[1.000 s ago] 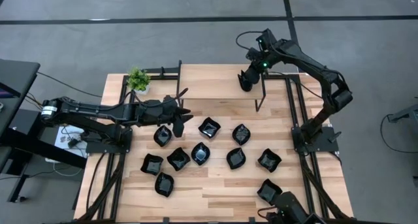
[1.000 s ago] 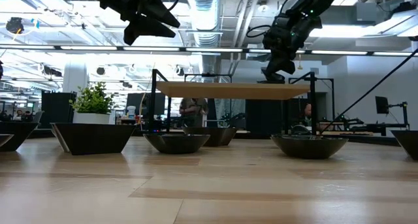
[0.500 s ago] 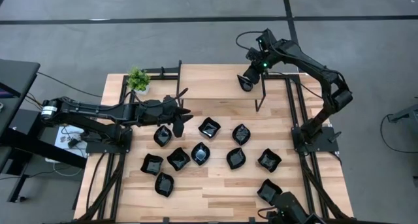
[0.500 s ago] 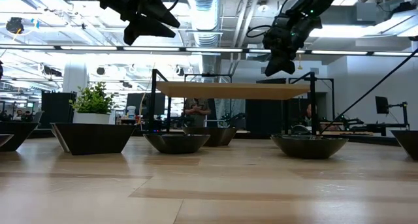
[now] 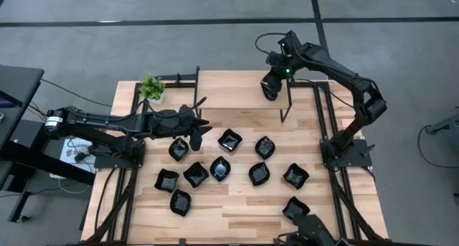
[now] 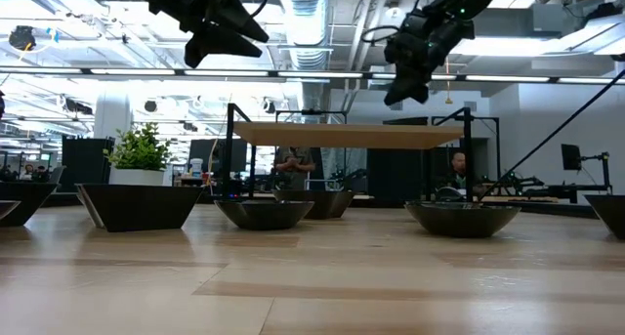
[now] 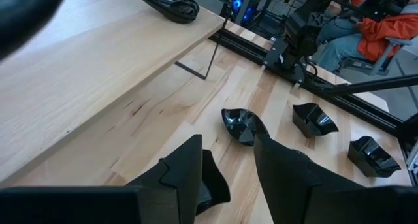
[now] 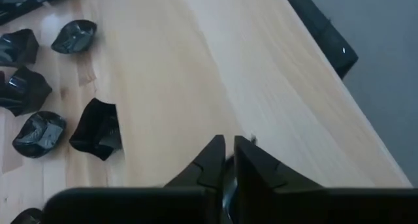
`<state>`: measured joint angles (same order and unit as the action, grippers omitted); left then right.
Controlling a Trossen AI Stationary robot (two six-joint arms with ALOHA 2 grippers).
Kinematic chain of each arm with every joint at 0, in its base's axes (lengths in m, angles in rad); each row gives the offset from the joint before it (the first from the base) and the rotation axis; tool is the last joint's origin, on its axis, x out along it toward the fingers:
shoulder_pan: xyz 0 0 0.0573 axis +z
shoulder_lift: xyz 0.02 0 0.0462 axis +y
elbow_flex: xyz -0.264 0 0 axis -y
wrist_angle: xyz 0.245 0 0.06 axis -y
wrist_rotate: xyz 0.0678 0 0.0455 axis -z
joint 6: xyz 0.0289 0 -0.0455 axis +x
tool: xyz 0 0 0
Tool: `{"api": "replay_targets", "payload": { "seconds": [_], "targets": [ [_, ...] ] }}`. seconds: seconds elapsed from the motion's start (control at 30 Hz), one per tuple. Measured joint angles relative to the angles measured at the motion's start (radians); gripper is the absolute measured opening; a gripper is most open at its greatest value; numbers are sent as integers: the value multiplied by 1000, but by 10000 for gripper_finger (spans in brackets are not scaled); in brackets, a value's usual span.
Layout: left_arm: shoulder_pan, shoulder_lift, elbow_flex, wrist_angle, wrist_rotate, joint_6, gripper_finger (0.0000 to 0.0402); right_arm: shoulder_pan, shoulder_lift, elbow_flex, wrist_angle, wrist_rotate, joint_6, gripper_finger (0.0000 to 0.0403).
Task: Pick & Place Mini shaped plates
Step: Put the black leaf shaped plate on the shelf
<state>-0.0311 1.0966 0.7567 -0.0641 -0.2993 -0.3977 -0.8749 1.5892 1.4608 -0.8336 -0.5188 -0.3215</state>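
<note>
"Plates [image 5: 220, 168], where?"

"Scattered over the table's [image 5: 244, 210] middle and front. One more plate [image 7: 168, 3] lies at the right end of the raised shelf [image 5: 229, 88]."

"Right gripper [image 6: 395, 93]?"

"Above that shelf end, fingers nearly together, empty."

"Left gripper [image 7: 228, 139]?"

"Over the table's left-middle, fingers apart, holding nothing."
</note>
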Motion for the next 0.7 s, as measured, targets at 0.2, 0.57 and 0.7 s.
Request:
{"api": "replay_targets", "payload": {
  "seconds": [0.2,0.57,0.7],
  "targets": [
    [-3,0,0,-15,0,0,140,54,-8,1,54,5,-3,12],
    [-63,0,0,-76,0,-3,140,221,-138,2,89,36,32,8],
    [-90,0,0,-99,0,-3,140,300,-198,2,88,81,74,8]
  ]
}}
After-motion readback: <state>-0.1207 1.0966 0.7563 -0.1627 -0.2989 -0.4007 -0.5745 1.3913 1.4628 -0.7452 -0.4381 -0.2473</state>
